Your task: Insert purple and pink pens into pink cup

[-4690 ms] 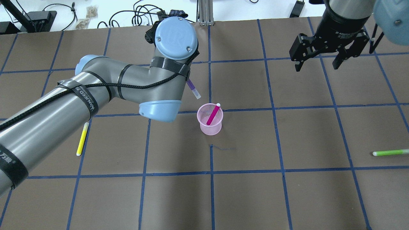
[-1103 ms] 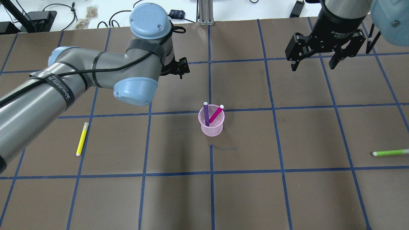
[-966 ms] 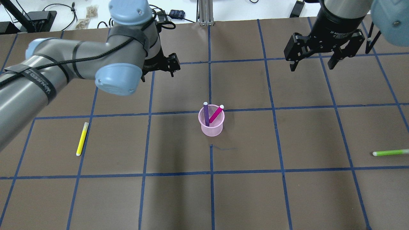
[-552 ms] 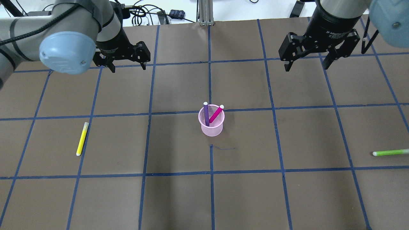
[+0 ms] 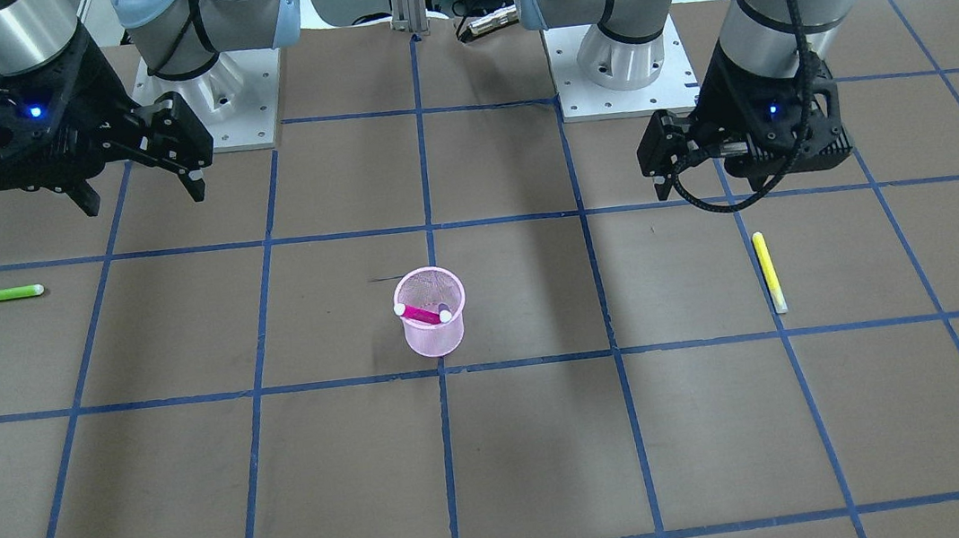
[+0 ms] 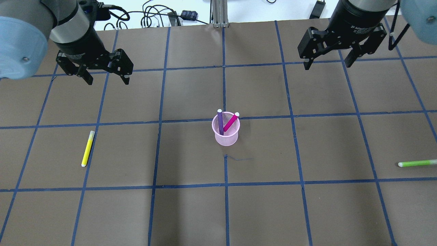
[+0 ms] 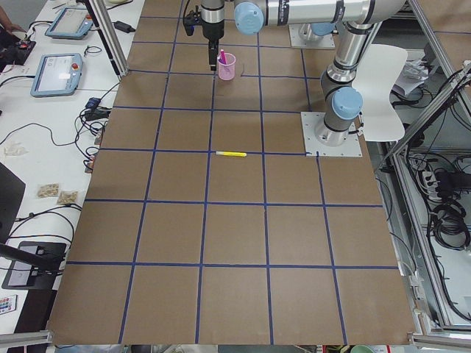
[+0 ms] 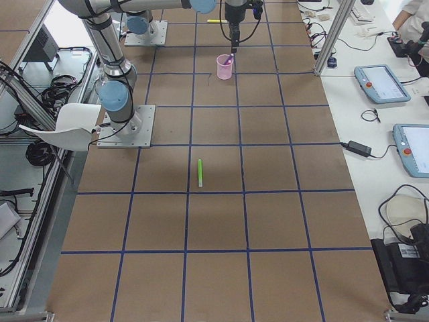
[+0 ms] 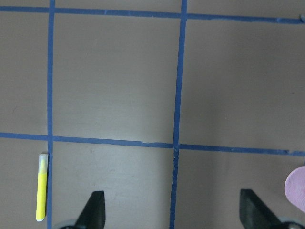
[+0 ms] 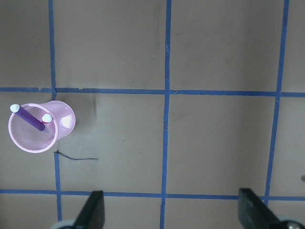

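Observation:
The pink mesh cup stands upright at the middle of the table. The purple pen and the pink pen both stand in it, leaning apart, white caps up. The cup also shows in the front view and the right wrist view. My left gripper is open and empty, above the table far back-left of the cup. My right gripper is open and empty, above the table far back-right of the cup.
A yellow pen lies on the table at the left, also in the left wrist view. A green pen lies near the right edge. Cables and gear sit beyond the table's far edge.
The left arm carried the purple pen earlier; the pen now stands in the cup with the pink one. The left arm has swung away to the back left, gripper open. The right gripper shifted slightly.

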